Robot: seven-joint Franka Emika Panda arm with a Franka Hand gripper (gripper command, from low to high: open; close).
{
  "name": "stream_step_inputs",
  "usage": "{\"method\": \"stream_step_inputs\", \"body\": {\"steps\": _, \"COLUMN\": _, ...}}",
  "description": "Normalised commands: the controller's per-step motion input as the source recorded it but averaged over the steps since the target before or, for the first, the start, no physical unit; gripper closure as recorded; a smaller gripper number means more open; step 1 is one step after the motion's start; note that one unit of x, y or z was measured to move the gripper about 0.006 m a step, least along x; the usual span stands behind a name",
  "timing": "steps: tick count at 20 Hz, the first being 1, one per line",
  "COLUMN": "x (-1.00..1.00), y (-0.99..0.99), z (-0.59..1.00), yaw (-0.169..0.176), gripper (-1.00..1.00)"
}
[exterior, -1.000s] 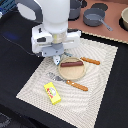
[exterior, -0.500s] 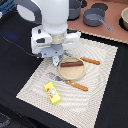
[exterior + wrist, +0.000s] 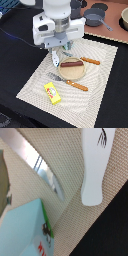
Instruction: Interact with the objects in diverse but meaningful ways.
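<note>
My gripper (image 3: pixel 61 48) hangs low over the far left part of the beige placemat (image 3: pixel 100 95); its fingers reach down below the white hand. A small white oblong piece (image 3: pixel 54 58) (image 3: pixel 96 165) lies just beside it at the mat's edge. A pale blue container (image 3: pixel 22 230) with a red and green print fills a corner of the wrist view, and a sliver of it (image 3: pixel 67 51) shows by the hand. The dark red-brown sausage (image 3: pixel 72 64) rests on a round tan plate (image 3: pixel 75 74). A yellow packet (image 3: pixel 52 93) lies at the mat's near left.
An orange-handled knife (image 3: pixel 74 84) lies in front of the plate, its metal blade (image 3: pixel 47 173) in the wrist view. Another orange-handled utensil (image 3: pixel 91 61) lies behind the plate. Grey pots (image 3: pixel 94 18) stand at the back on a brown board. Black table surrounds the mat.
</note>
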Motion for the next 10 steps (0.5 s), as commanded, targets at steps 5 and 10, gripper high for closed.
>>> {"method": "stream_step_inputs", "body": {"steps": 5, "x": 0.32, "y": -0.08, "z": 0.40, "yaw": 0.109, "gripper": -1.00}}
{"method": "stream_step_inputs", "body": {"steps": 10, "x": 0.19, "y": -0.14, "z": 0.33, "yaw": 0.132, "gripper": -1.00}}
